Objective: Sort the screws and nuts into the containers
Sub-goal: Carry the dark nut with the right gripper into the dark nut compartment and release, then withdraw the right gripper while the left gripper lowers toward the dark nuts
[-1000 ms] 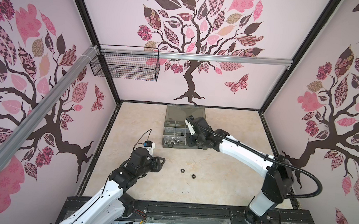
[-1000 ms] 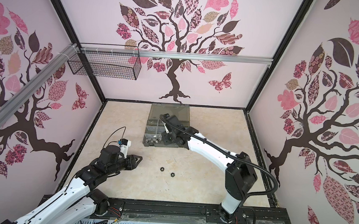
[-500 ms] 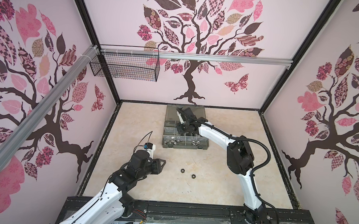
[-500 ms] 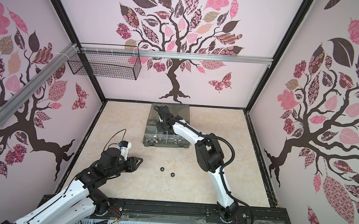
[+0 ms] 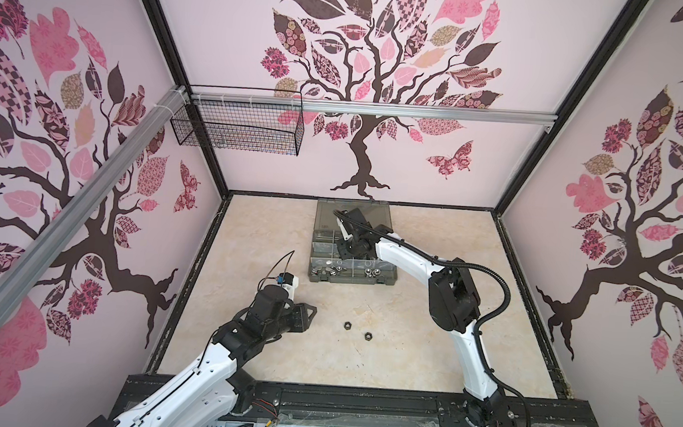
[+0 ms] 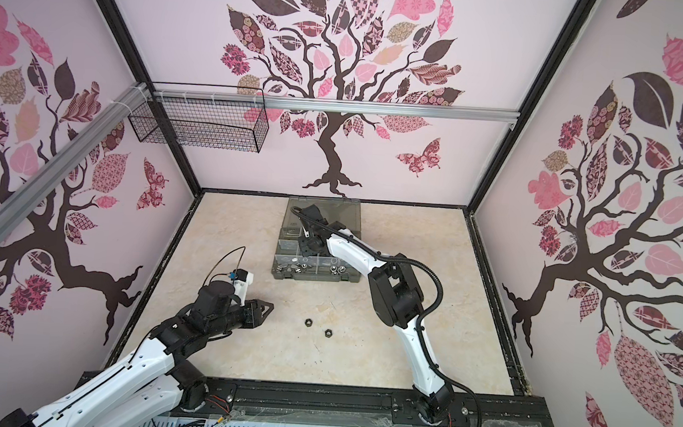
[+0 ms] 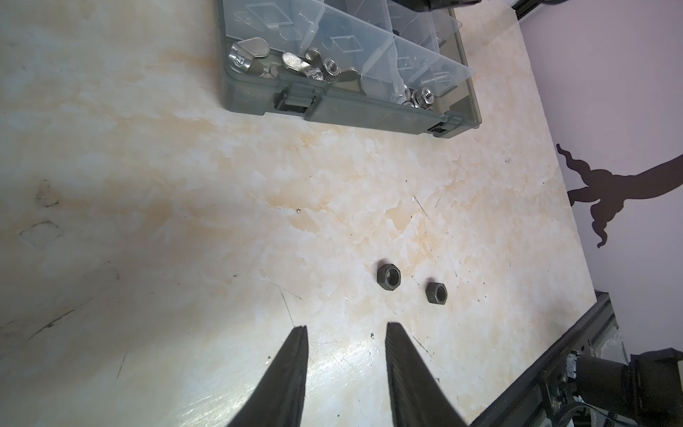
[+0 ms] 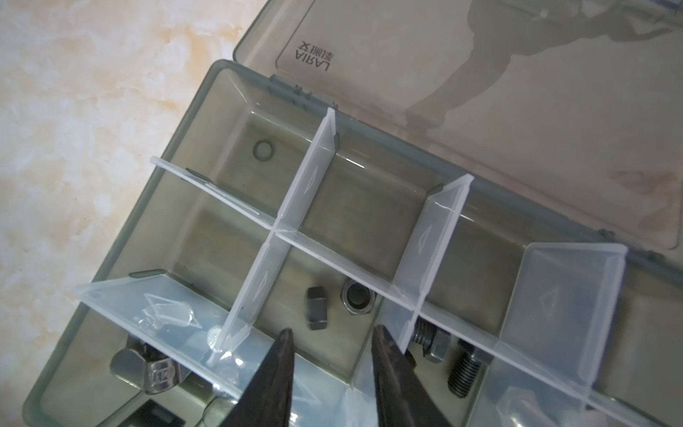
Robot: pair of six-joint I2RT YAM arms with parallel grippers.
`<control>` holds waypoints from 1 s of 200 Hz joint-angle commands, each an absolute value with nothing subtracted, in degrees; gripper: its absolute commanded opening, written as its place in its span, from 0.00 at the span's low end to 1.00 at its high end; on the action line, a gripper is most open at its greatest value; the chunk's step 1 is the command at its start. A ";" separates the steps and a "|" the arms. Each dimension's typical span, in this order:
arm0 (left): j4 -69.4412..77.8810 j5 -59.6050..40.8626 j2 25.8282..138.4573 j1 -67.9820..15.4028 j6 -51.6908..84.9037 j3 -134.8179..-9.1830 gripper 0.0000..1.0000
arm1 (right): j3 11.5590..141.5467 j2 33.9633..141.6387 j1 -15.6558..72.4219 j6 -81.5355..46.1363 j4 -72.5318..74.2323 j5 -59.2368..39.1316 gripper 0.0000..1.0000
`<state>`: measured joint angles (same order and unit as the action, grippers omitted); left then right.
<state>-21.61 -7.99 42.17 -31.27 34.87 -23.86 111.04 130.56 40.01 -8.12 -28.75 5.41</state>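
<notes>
**Left gripper** (image 5: 309, 310): jaws stand apart with nothing between them, over the table (image 5: 403, 361) at about 8 o'clock from its middle.

**Loose items:** one black nut (image 7: 388, 278) and a second black nut (image 7: 436, 292) lie flat on the table. They are near each other but not touching, at about 3 o'clock from the left gripper and 6 o'clock from the case (image 5: 351, 282).

**Case:** it sits at 12 o'clock on the table, with its lid (image 8: 480, 92) open and lying flat behind it. The front row holds wing nuts (image 7: 247, 55) and silver nuts (image 7: 421, 98).

**Right gripper** (image 8: 332, 332): jaws apart and empty, over a middle compartment holding two more black nuts (image 8: 317, 308). Black screws (image 8: 464, 373) lie in the compartment next to it.
</notes>
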 commanded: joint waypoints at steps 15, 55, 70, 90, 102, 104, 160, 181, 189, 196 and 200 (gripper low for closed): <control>-19.95 -7.66 43.04 -32.14 33.50 -24.01 0.38 | 113.23 129.90 39.80 -8.13 -31.15 6.20 0.41; -19.90 -7.30 44.37 -32.84 32.44 -24.31 0.38 | 109.09 119.81 39.74 -7.16 -29.73 7.19 0.43; -19.86 -7.29 45.66 -33.15 31.81 -24.72 0.39 | 103.08 113.74 39.66 -7.33 -27.11 7.10 0.44; -19.47 -7.38 48.50 -33.59 30.74 -25.67 0.39 | 91.70 104.65 39.61 -8.31 -22.70 6.98 0.45; -19.64 -7.26 50.38 -33.77 30.04 -26.49 0.39 | 84.00 98.89 39.34 -9.40 -19.99 6.87 0.45; -19.65 -7.29 50.63 -33.82 29.99 -26.57 0.39 | 82.48 98.04 39.30 -9.64 -19.61 6.86 0.45; -17.84 -4.64 60.12 -38.07 28.06 -30.37 0.39 | 53.34 77.61 38.79 -16.82 -16.63 6.94 0.47; -17.84 -2.73 65.49 -41.50 27.01 -33.23 0.40 | 45.91 71.94 38.68 -19.66 -16.31 7.22 0.48; -17.76 -2.32 67.75 -42.56 26.80 -34.48 0.40 | 43.87 70.28 38.69 -20.67 -16.33 7.21 0.48; -17.62 -1.90 69.64 -43.51 26.65 -35.65 0.40 | 42.34 68.97 38.67 -21.59 -16.28 7.08 0.48; -17.66 -1.70 70.95 -44.11 26.49 -36.23 0.40 | 41.62 68.35 38.68 -22.06 -16.20 6.97 0.48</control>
